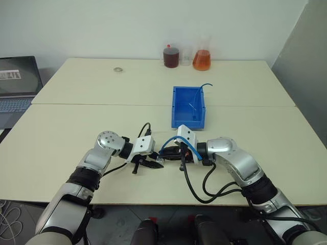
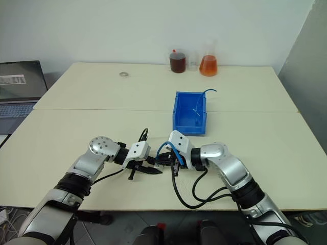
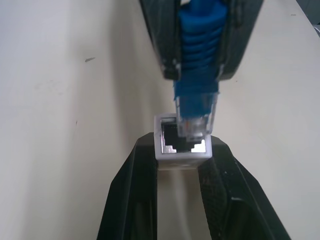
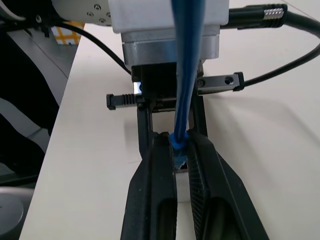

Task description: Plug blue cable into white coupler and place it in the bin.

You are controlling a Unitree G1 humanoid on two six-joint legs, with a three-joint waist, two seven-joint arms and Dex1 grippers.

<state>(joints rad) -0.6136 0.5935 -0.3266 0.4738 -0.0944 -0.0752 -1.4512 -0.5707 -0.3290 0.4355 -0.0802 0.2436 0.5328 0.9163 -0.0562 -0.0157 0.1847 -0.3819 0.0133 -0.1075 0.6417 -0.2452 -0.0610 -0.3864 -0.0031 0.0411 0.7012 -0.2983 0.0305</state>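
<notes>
**Blue cable plug poised at the coupler's socket**

Blue cable (image 3: 198, 95) and white coupler (image 3: 181, 137) meet end to end just above the near table (image 1: 61, 153), between the two grippers and a little in front of the bin (image 1: 188, 106).

On the left, the left gripper (image 1: 152, 164) is clamped on the white coupler, one black finger (image 3: 131, 200) on each side wall. Held that way, the small rectangular block keeps its dark socket facing the other arm, unobstructed. The coupler is smooth, hard white plastic with square edges; inside the opening a stepped notch is visible.

At the middle, the translucent blue plug sits at the socket's mouth, its tip overlapping the upper rim and seemingly a shade off-centre. It looks not fully seated, so the judgement is that insertion is under way rather than finished.

To the right, the right gripper (image 1: 176, 153) is clenched on the cable's ribbed blue boot just behind the plug. Gripping so close to the tip makes sense: the cable is thin and limp, and only the stiff boot would transmit a push. The rest of the cable arcs up and back over the wrist.

Farther right and beyond, the bin stands open-topped with straight, glossy blue walls; a thin blue strand rises from it, not clearly the same cable. Two flasks (image 1: 186, 57) of dark and orange liquid stand at the table's far edge.
</notes>
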